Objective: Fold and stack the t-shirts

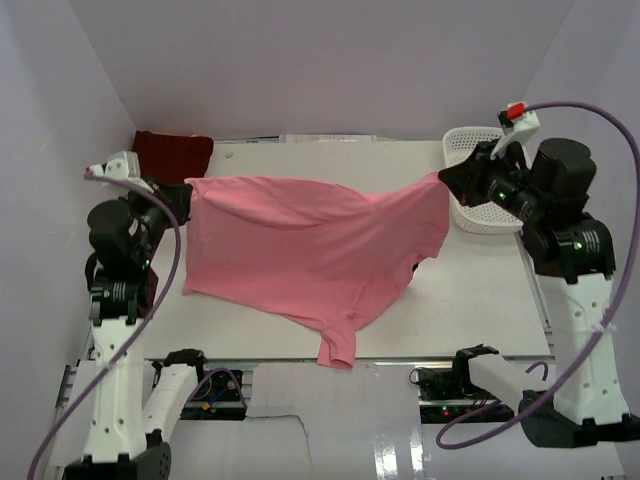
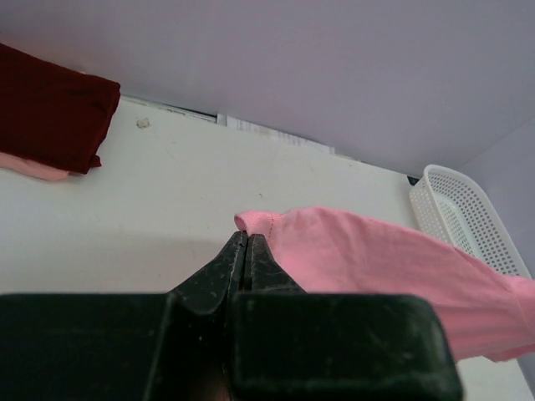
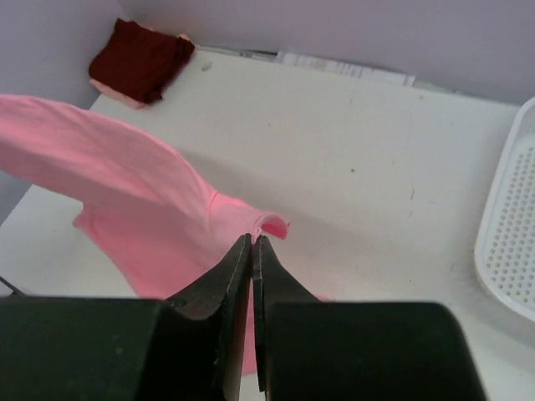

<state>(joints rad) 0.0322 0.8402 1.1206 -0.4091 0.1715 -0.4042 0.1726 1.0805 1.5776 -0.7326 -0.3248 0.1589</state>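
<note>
While left claw (image 1: 188,195) and right claw (image 1: 443,180) clamp pink shirt (image 1: 300,250) taut mid-frame, maroon shirt (image 1: 172,155) sits folded upper left.

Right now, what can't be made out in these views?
Top view: white mesh basket interior, partly hidden by the right arm.
Left wrist: folded maroon t-shirt, cut off by the left edge.
Top view: tabletop hidden under the pink t-shirt.

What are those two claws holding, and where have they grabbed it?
Both hold the pink t-shirt: the left gripper pinches its far left corner, the right gripper its far right corner.
</note>
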